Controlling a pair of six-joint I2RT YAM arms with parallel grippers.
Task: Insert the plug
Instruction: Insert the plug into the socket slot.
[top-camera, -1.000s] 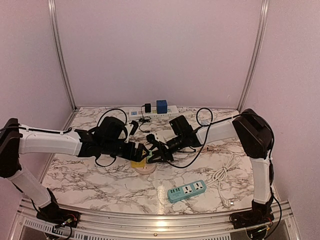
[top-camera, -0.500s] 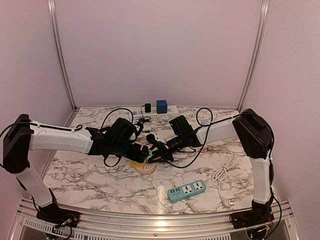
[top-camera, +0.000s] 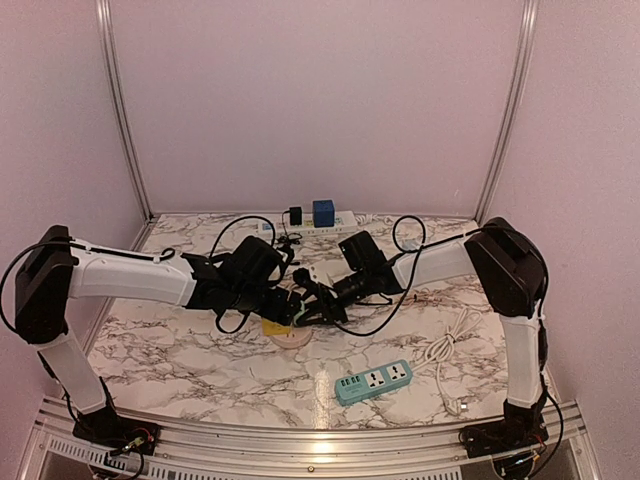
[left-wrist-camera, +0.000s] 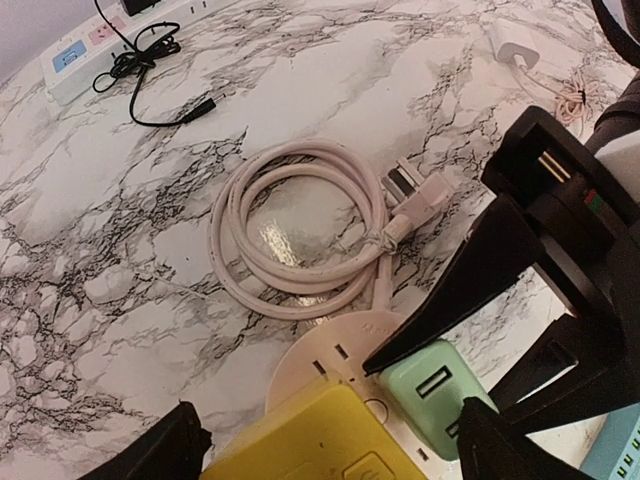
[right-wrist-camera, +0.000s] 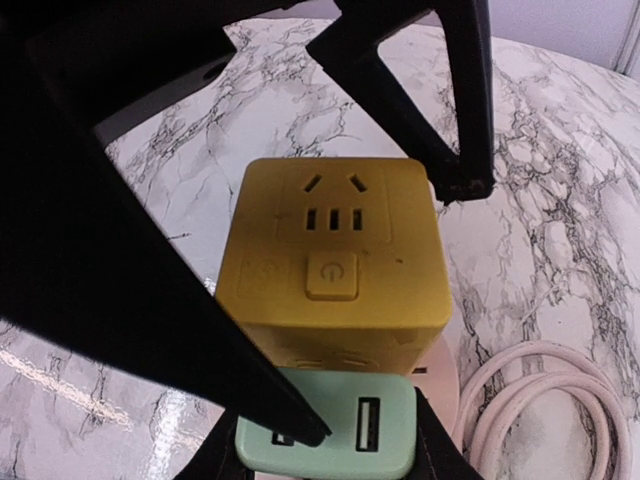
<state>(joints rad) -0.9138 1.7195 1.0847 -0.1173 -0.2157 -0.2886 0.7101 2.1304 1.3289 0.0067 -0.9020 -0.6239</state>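
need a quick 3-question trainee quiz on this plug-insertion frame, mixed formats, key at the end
1. True or false: the plug on the coiled white cable is already seated in the yellow socket cube.
2. Multiple choice: what colour is the block beside the yellow socket cube on the round base? A) green B) red C) black
3. Fill in: in the top view, the teal power strip lies closer to the ___ arm's base.

Key: 1 false, the plug lies loose on the marble table; 2 A; 3 right.
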